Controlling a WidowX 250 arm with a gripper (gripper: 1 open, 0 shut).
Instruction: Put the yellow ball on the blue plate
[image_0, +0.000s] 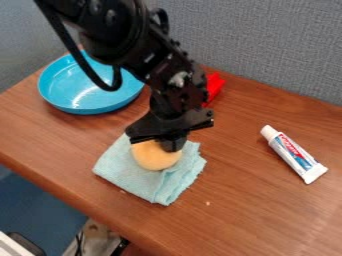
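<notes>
The yellow ball (151, 158) rests on a pale teal folded cloth (167, 178) near the table's front edge. My gripper (164, 143) points steeply down right over the ball's top and hides its upper part. The jaws look shut, and I see no finger reaching around the ball's sides. Whether the tips touch the ball is unclear. The blue plate (80, 88) sits at the back left of the table, well apart from the ball, with the dark arm passing above its right rim.
A red object (209, 88) lies behind the gripper, partly hidden by the arm. A white toothpaste tube (291, 152) lies on the wooden table (254, 200) to the right. The table's front edge runs close below the cloth.
</notes>
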